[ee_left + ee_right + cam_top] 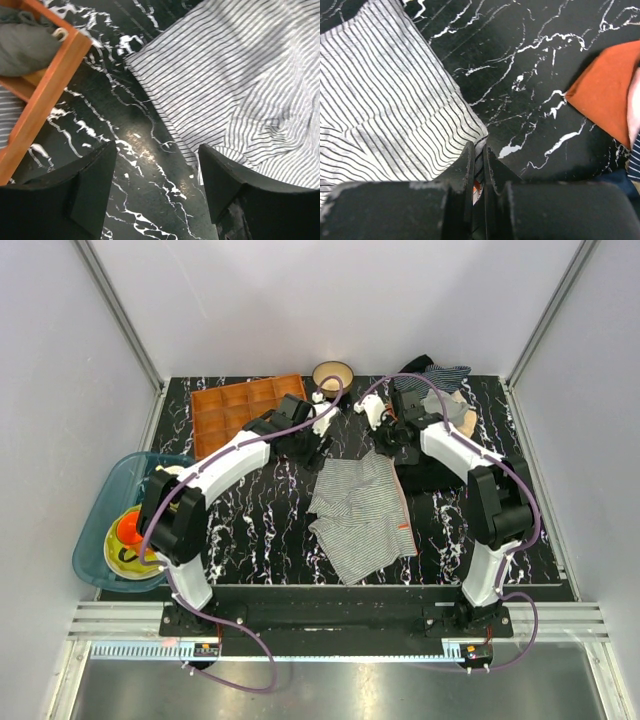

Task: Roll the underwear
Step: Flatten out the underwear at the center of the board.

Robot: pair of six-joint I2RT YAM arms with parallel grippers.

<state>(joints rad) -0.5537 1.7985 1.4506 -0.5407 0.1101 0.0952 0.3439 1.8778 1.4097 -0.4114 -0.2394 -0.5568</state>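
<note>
**A:** Top view. What is the largest thing here, and what is it carrying?

**B:** The table (260,530), black with white veining, is carrying everything. The underwear (360,515), white with thin grey stripes, is lying spread and slightly rumpled at the centre. It is stretching from between the two wrists toward the near edge.

**A:** And around it?

**B:** An orange tray (245,410) with compartments is sitting at the far left. In the left wrist view a grey cloth (25,45) is lying inside it. A teal tub (95,510) is sitting at the left edge, holding orange and yellow items. Dark clothes (435,375) are lying heaped at the far right, and a small bowl (332,375) is standing at the far edge between tray and heap.

**A:** Left wrist view. How is the gripper standing?

**B:** The left gripper (157,165) is standing wide open and holding nothing. It is straddling the underwear's edge: one finger is over bare table and the other is over striped cloth. I cannot tell whether the fingers are touching down.

**A:** Right wrist view?

**B:** The right gripper (479,150) is pressing its fingers almost together at a corner of the underwear. Striped cloth is showing in the narrow slit between them, so it is pinching the fabric there. A speck of the orange-red tag (476,187) is showing in the same slit, lower down.
</note>
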